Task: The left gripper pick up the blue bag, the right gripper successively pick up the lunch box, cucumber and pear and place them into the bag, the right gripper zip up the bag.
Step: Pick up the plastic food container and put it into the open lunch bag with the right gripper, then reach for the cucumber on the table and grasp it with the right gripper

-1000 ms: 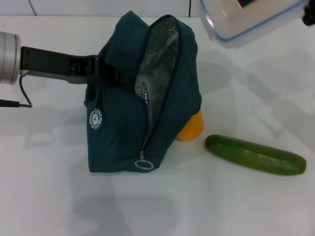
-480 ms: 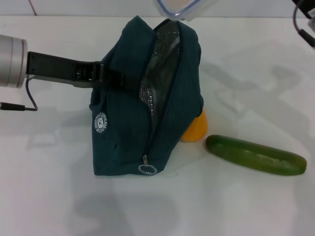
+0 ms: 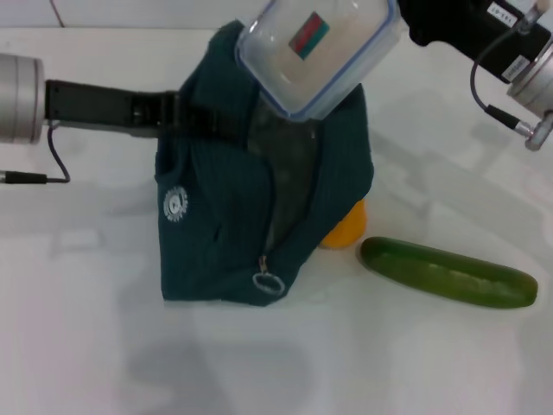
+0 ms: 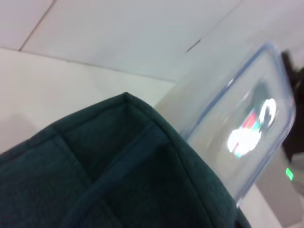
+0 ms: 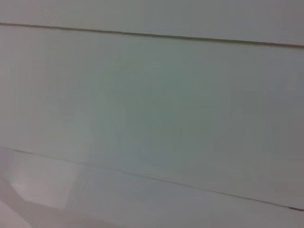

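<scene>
You see the blue bag [image 3: 251, 216] standing on the counter [image 3: 86, 346], and the left gripper [image 3: 186, 117] grips its upper edge. Above the bag's open top, the right gripper [image 3: 406, 17] holds the tilted lunch box [image 3: 320, 52] with its fingers closed on it. The pear [image 3: 346, 229] peeks out just beside the bag, and the cucumber [image 3: 448, 273] lies near it.

no legible text, logo and sticker unreadable

White table [image 3: 104, 346]: bag [image 3: 225, 233], pear [image 3: 346, 229], cucumber [image 3: 448, 273]
</scene>
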You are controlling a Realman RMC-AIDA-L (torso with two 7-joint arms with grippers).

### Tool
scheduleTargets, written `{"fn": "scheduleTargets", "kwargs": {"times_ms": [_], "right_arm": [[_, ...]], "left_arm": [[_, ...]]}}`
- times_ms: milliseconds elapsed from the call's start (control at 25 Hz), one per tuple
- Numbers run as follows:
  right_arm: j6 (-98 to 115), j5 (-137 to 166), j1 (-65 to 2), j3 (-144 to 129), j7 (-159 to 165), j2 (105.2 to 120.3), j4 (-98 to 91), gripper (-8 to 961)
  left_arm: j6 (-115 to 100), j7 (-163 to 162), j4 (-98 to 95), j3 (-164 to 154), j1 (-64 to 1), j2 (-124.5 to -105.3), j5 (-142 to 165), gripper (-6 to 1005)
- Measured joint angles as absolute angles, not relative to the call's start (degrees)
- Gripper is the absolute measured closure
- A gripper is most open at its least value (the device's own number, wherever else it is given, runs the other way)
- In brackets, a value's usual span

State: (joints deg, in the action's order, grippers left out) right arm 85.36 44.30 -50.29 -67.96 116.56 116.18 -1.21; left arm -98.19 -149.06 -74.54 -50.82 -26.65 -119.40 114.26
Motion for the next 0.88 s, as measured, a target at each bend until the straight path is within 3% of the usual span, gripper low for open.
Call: {"fn": "scheduleTargets", "kwargs": {"times_ms": [840,880], "right_arm": [[74.8,43.6,-49.0,-84.3,115.6,116.06,-14.5,799],[74.9,43.6,-48.8,-84.2,115.6,115.99,-14.8,761]], "left_arm": [[-96.6,-145.2,-68.9,-48.3,-27.8,-118.53,111.8,960],[-96.5,-145.2,-68.9,-48.3,-27.8,-118.5,111.8,960]]}}
